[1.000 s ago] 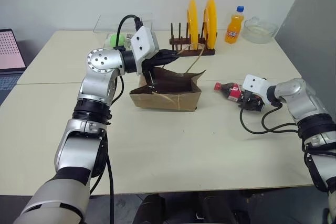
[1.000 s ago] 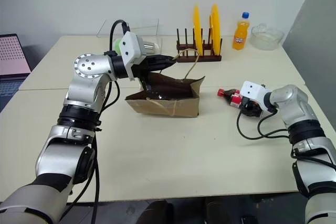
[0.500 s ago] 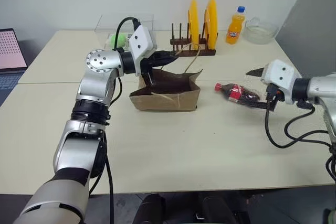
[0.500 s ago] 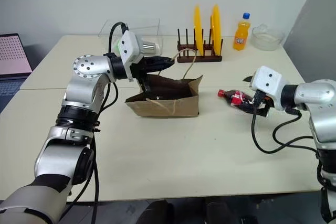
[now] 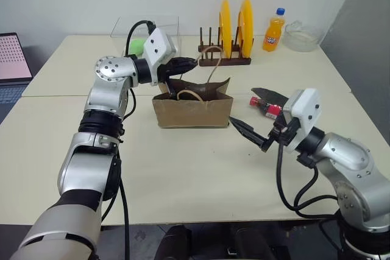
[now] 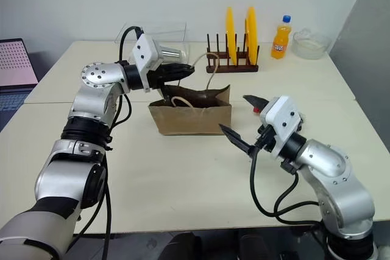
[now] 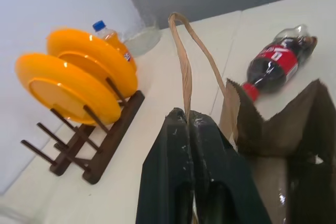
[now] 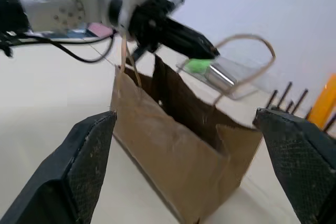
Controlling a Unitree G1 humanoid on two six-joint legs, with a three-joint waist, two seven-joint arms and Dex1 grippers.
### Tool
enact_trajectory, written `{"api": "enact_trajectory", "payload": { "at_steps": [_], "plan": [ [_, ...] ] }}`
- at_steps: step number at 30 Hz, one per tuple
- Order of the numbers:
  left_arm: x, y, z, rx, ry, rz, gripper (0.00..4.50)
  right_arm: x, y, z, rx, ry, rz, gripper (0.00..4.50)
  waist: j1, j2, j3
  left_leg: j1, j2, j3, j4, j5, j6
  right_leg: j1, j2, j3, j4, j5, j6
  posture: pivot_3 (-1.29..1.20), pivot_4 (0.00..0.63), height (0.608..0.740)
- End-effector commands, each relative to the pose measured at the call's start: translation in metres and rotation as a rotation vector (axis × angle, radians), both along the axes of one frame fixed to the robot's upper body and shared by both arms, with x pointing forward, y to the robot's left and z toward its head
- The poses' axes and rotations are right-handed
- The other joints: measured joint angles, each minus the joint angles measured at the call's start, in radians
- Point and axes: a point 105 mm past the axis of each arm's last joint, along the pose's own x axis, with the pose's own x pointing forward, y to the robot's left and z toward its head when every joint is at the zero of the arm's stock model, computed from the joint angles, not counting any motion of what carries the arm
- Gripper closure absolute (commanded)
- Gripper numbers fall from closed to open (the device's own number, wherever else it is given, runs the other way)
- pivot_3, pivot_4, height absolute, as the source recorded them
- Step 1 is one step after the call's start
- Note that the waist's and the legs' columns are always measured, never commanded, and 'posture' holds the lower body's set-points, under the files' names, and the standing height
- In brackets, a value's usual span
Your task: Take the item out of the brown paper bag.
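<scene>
Already the bottle (image 5: 267, 105) is lying out at three o'clock of the bag (image 5: 192, 109). Left claw (image 7: 189, 124) is pinching a handle (image 7: 185, 64), steadying it; right claw (image 5: 255, 115) is gaping wide, holding nothing.

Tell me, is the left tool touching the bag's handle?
Touching. In the left wrist view the left tool is shut on the handle of the brown paper bag.

Left tool (image 7: 189, 118): you see its fingers pinched together on the bag's cord handle (image 7: 185, 56).
Brown paper bag (image 7: 273, 129): open-topped, beside the tool.
Cola bottle (image 7: 275, 61): lying on the table (image 7: 168, 129).
Plate rack (image 7: 89, 145): holds two orange plates (image 7: 73, 87).
</scene>
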Motion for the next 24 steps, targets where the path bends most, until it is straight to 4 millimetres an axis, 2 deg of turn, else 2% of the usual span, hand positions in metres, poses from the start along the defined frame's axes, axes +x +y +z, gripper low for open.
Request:
{"api": "enact_trajectory", "payload": {
  "at_steps": [1, 6, 10, 15, 17, 21, 22, 24],
  "plan": [
    [-0.001, 0.005, 0.023, -0.015, -0.077, 0.005, 3.27, -0.006, 0.003, 0.008, 0.030, -0.052, -0.035, 0.00, -0.001, 0.000, 0.000, 0.000, 0.000, 0.000, 0.000, 0.000, 0.000, 0.000, 0.000, 0.000, 0.000, 0.000, 0.000, 0.00, 0.150, 0.740],
    [-0.003, 0.016, 0.036, -0.042, -0.126, 0.038, 1.70, -0.007, 0.003, 0.002, 0.032, -0.042, -0.045, 0.00, -0.002, 0.000, 0.000, 0.000, 0.000, 0.000, 0.000, 0.000, 0.000, 0.000, 0.000, 0.000, 0.000, -0.002, 0.004, 0.00, 0.150, 0.740],
    [-0.014, 0.034, 0.049, -0.042, -0.179, 0.071, 0.46, -0.007, -0.001, -0.003, 0.023, -0.037, -0.045, 0.00, -0.005, 0.000, 0.000, 0.000, 0.000, 0.000, 0.000, 0.000, 0.000, 0.000, 0.000, 0.000, 0.000, -0.002, 0.004, 0.00, 0.150, 0.740],
    [-0.033, 0.059, 0.058, -0.093, -0.225, 0.206, 0.46, -0.004, -0.009, -0.006, 0.023, -0.040, -0.045, 0.00, -0.006, 0.000, 0.000, 0.001, 0.000, 0.000, -0.001, 0.000, 0.000, 0.001, 0.000, 0.001, 0.000, -0.002, 0.004, 0.00, 0.150, 0.740],
    [-0.039, 0.065, 0.056, -0.119, -0.201, 0.261, 0.46, -0.003, -0.012, -0.005, 0.029, -0.049, -0.046, 0.00, -0.004, 0.000, 0.000, 0.001, 0.000, 0.000, -0.001, 0.000, 0.000, 0.001, 0.000, 0.001, 0.000, -0.003, 0.004, 0.00, 0.150, 0.740],
    [-0.054, 0.088, 0.056, -0.337, -0.168, 0.436, 0.46, 0.000, -0.023, 0.001, 0.046, -0.088, -0.087, 0.00, -0.003, 0.000, 0.000, 0.001, 0.000, 0.000, 0.000, 0.000, 0.000, 0.001, 0.000, 0.001, 0.000, -0.003, 0.004, 0.00, 0.150, 0.740],
    [-0.057, 0.089, 0.055, -0.368, -0.162, 0.457, 0.46, 0.000, -0.025, 0.002, 0.048, -0.093, -0.094, 0.00, -0.002, 0.000, 0.000, 0.001, 0.000, 0.000, 0.000, 0.000, 0.000, 0.001, 0.000, 0.001, 0.000, -0.003, 0.004, 0.00, 0.150, 0.740],
    [-0.070, 0.098, 0.031, -0.397, -0.159, 0.573, 0.46, 0.002, -0.034, 0.005, 0.065, -0.134, -0.163, 0.00, 0.000, 0.000, -0.001, 0.002, 0.000, 0.000, 0.000, 0.000, 0.000, 0.001, 0.000, 0.001, 0.000, -0.002, 0.004, 0.00, 0.150, 0.740]
  ]
}}
